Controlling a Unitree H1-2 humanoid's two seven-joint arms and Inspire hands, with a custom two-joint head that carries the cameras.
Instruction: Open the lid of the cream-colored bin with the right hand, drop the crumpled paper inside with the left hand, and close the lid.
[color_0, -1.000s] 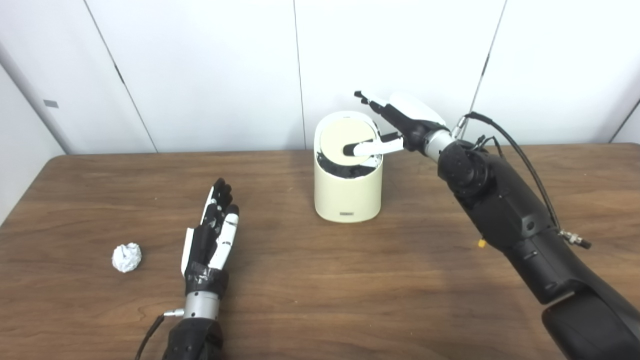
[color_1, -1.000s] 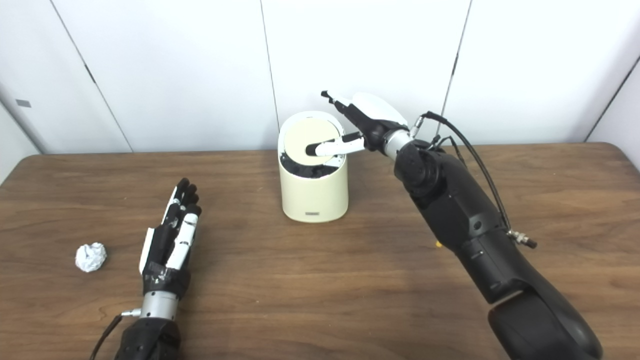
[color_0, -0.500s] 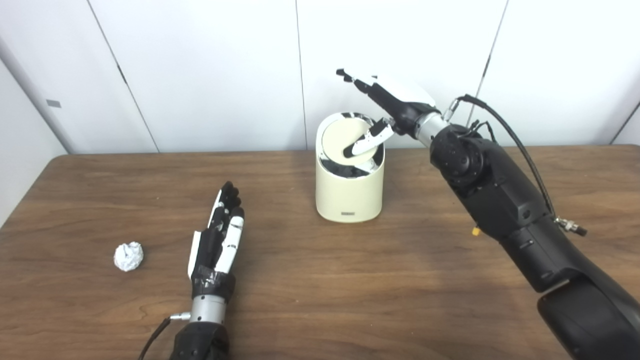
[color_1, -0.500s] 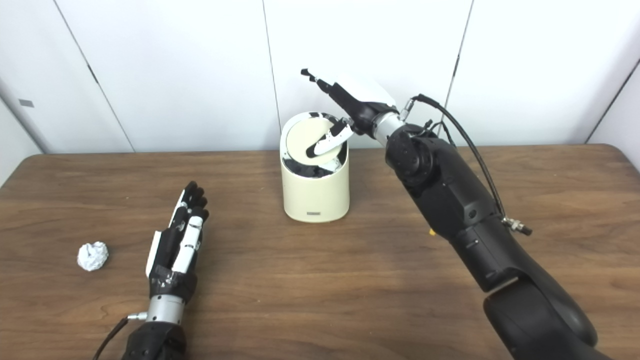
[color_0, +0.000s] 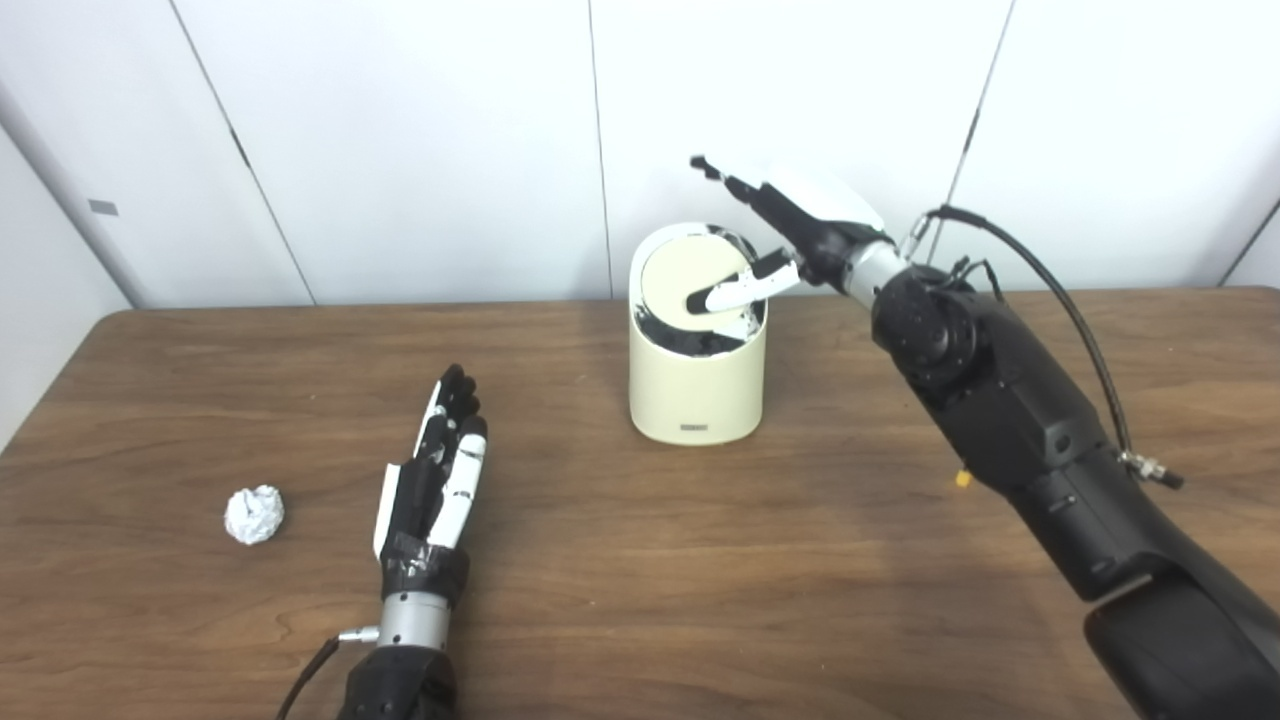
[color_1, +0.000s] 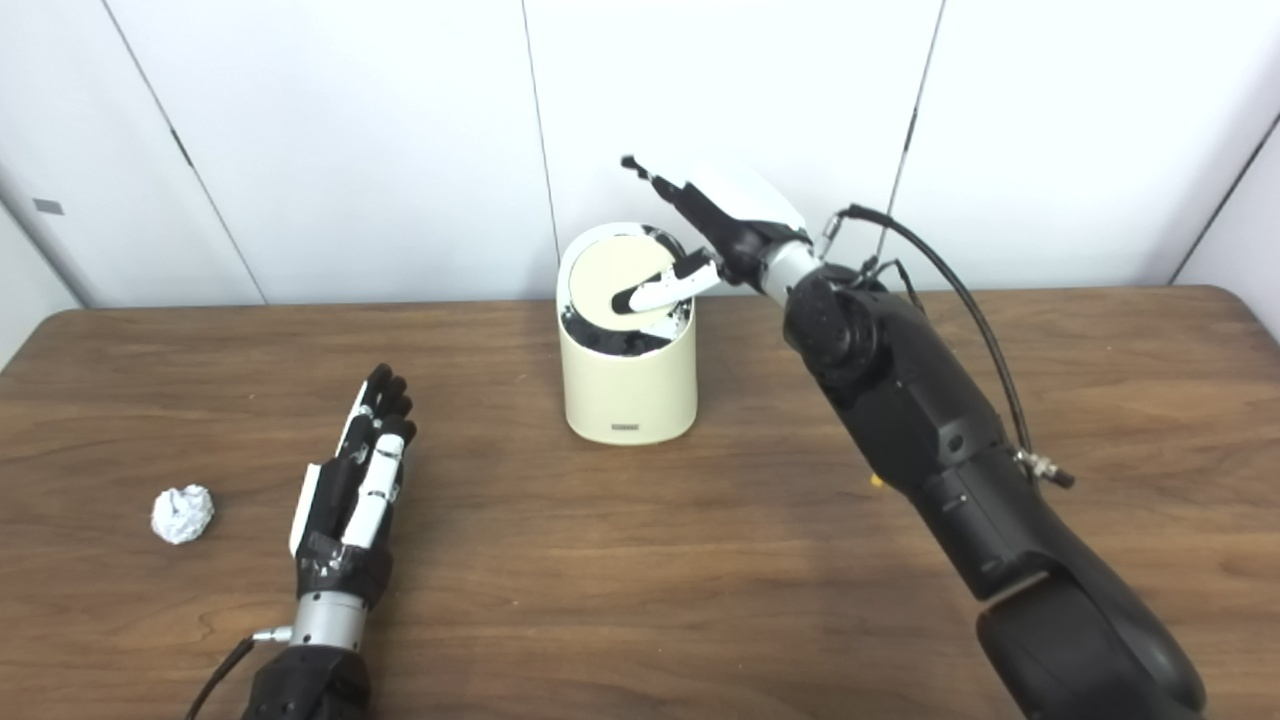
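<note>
The cream-colored bin (color_0: 697, 390) stands at the middle back of the brown table. Its round lid (color_0: 678, 272) is shut, and a dark shiny rim shows along its front edge. My right hand (color_0: 800, 225) is over the bin's right rim, open, with its thumb lying on the lid and its fingers stretched up and left above it. The crumpled white paper (color_0: 253, 515) lies at the front left of the table. My left hand (color_0: 435, 475) is held upright and open above the table, to the right of the paper and apart from it.
A white panelled wall runs close behind the bin. A small yellow bit (color_0: 962, 478) sits on my right forearm. A black cable (color_0: 1040, 290) loops above the right arm. The table edge (color_0: 60, 340) curves at the far left.
My right hand's fingers rose above the bin, then came down a little; the thumb stayed on the lid, which stayed shut. The view shifted a bit. The left hand and paper stayed put.
</note>
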